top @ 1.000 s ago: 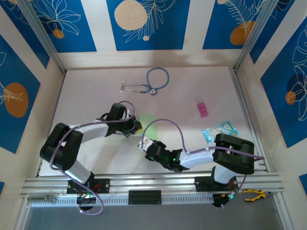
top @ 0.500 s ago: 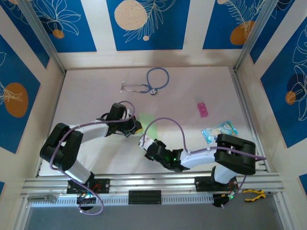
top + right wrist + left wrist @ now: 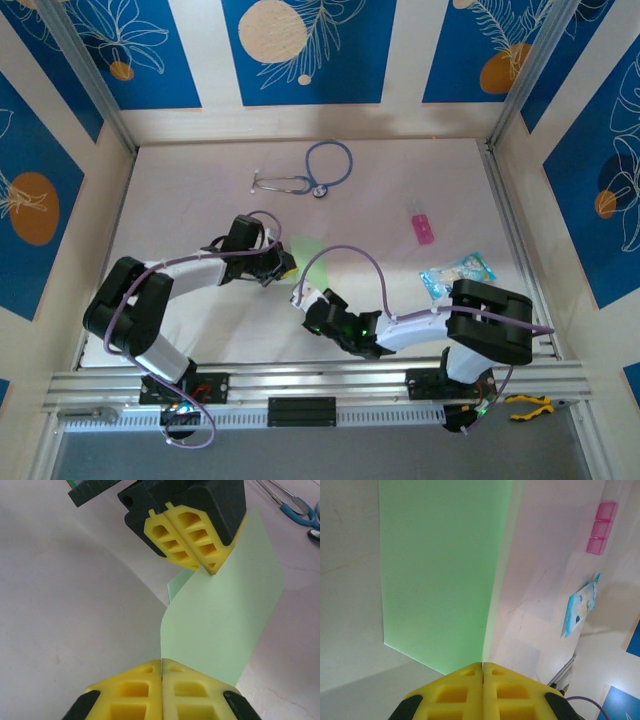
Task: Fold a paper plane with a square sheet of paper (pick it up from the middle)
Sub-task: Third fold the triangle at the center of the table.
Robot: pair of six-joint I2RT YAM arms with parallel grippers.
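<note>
My right claw [image 3: 162, 662] and left claw [image 3: 483, 664] were both clenched on the one green square sheet of paper [image 3: 230, 615], mid-frame. Farther out lay one stethoscope [image 3: 310, 172], one pink block [image 3: 423, 229], one packet [image 3: 458, 273]. A second before, the right claw stood slightly open.
</note>
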